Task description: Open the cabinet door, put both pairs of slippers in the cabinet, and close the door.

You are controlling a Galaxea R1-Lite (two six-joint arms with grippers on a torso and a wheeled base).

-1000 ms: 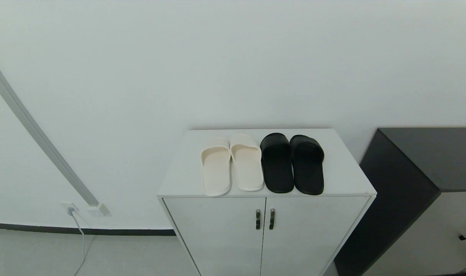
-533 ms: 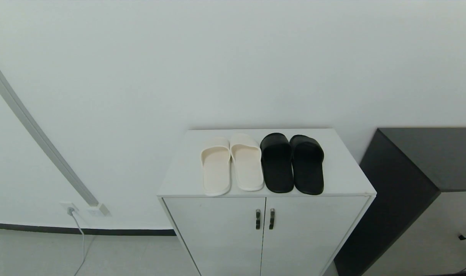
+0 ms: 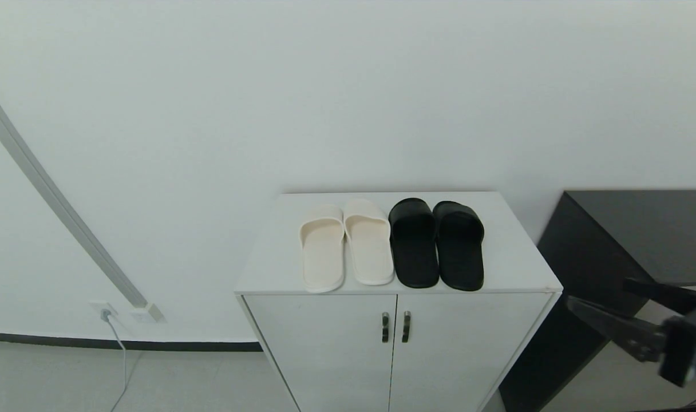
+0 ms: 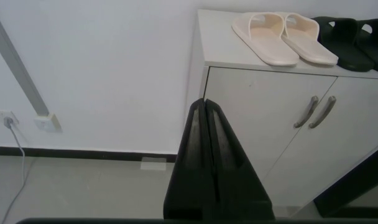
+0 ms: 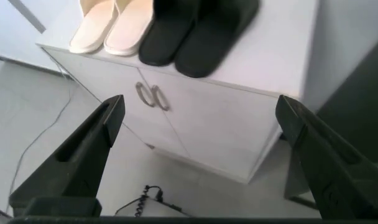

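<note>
Right tool (image 3: 600,293) is hovering wide open and empty beside the closed white cabinet (image 3: 325,355); left tool (image 4: 204,107), clamped together and empty, is facing its left corner.

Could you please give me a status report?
Left gripper shut, empty; right gripper open, empty. White two-door cabinet closed; cream slipper pair and black slipper pair on top. Nothing blocking handles.

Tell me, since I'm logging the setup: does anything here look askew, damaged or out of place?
Nothing stands out: the white slippers and black slippers lie neatly side by side atop the cabinet, whose doors are shut.
</note>
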